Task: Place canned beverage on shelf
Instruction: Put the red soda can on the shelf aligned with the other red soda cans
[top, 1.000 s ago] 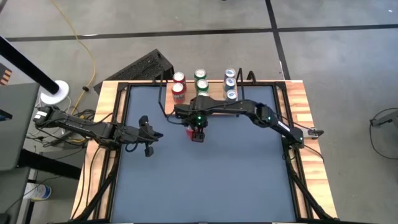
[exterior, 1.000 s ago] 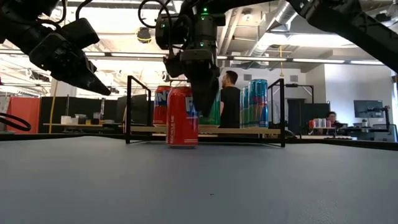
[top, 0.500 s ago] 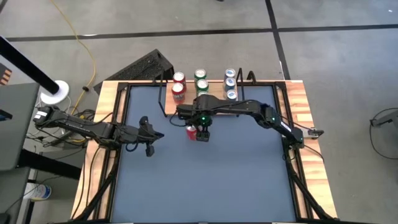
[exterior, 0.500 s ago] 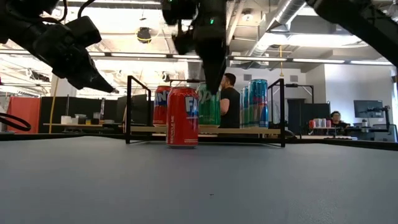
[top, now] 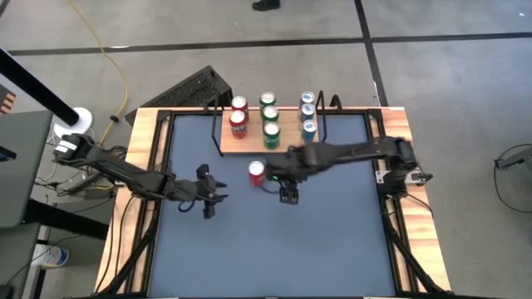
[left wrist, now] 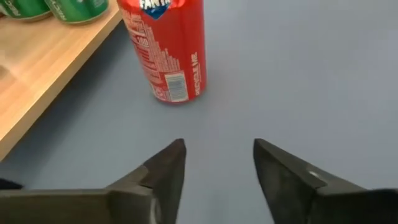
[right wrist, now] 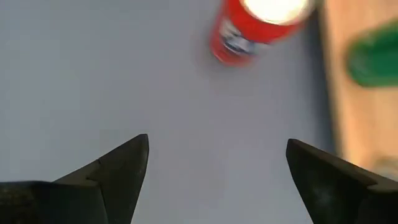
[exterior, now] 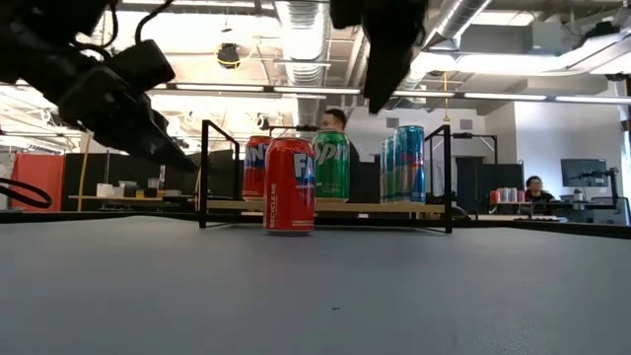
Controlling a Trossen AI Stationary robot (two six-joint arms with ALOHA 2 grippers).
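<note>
A red can (top: 256, 172) stands upright on the dark-blue tabletop, just in front of the shelf (top: 249, 146). The shelf is a light-wood board with black wire ends and holds two red, three green and three blue cans. The red can also shows in the low view (exterior: 290, 184) and in the left wrist view (left wrist: 165, 50). My right gripper (top: 288, 196) is open and empty, above the table to the can's near right. My left gripper (top: 216, 198) is open and empty to the can's near left, pointing at it (left wrist: 217, 155).
The shelf's wire end frames (exterior: 219, 173) stand up at both ends of the board. Wooden borders (top: 148, 141) and black rails run along the table's sides. People stand in the room behind the table (exterior: 335, 118). Bare tabletop (top: 274, 249) lies toward the near edge.
My right gripper has risen from the red can's top and gone toward the table's right and near edges, clear of the can. The can stays upright in place. My left gripper has gone a little toward the right and near edges, closer to the can.
</note>
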